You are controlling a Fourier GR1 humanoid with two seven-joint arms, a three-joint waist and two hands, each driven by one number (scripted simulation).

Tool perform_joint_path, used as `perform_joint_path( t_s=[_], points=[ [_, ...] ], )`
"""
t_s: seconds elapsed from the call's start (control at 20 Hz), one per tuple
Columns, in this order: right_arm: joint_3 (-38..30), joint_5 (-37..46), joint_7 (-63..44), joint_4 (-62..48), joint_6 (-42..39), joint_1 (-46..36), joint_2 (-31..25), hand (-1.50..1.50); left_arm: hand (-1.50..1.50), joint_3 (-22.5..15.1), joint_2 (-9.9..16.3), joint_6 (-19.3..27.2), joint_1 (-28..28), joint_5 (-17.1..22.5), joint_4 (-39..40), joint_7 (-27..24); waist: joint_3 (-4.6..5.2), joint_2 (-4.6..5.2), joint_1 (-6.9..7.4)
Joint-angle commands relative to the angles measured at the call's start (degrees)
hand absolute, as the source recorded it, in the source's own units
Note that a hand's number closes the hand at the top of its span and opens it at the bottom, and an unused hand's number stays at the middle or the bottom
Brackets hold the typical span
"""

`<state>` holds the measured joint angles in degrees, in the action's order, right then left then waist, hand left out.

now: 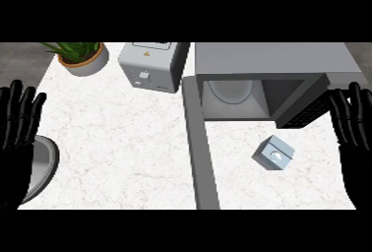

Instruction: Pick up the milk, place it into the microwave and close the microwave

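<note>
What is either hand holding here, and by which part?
Nothing. The left hand and right hand are open at the view's edges; the small grey milk carton sits untouched on the white counter.

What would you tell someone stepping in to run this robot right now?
Left hand: open, fingers up, resting at the left edge, holding nothing.
Right hand: open, fingers up, resting at the right edge, holding nothing.
Milk carton: on the counter, in front of the microwave, untouched.
Microwave door: swung wide open; the round plate inside is bare.
Done: nothing yet, apart from the door being open.
Left: grasp the milk (the right hand is nearer), set it inside, close the door.
</note>
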<state>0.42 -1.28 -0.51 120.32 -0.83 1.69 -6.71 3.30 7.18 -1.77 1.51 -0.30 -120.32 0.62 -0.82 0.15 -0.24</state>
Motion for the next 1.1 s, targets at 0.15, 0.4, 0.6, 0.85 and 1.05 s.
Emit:
perform_joint_path(
  t_s=[0.15,0.4,0.6,0.85,1.05],
  points=[
    [7.0,1.9,4.8,6.6,-5.4,5.9,-0.2,-1.5,-1.5,-3.0,-1.9,0.0,2.9,-2.6,-2.3,-2.4,0.83,-0.32,0.11],
    [7.8,-4.7,8.7,5.9,-15.7,15.2,-5.3,-1.5,-1.5,-8.8,-7.0,4.4,4.8,2.7,-0.1,2.6,0.78,-0.35,-0.53],
    [3.2,-8.2,12.8,7.9,-20.4,23.1,-7.8,-1.5,-1.5,-18.0,-7.1,10.2,8.6,-1.8,-1.7,1.2,0.78,-0.39,-0.53],
    [-3.4,-9.9,18.3,3.0,-24.7,24.4,-9.8,-1.5,-1.5,-25.9,-7.2,15.8,12.0,-5.4,2.6,-4.2,0.8,-0.26,-0.07],
    [-1.6,-3.2,23.1,-0.5,-24.8,27.6,-7.2,-1.5,-1.5,-29.0,-7.2,16.2,17.4,-5.1,1.4,-8.7,0.82,-0.28,0.18]
  ],
)
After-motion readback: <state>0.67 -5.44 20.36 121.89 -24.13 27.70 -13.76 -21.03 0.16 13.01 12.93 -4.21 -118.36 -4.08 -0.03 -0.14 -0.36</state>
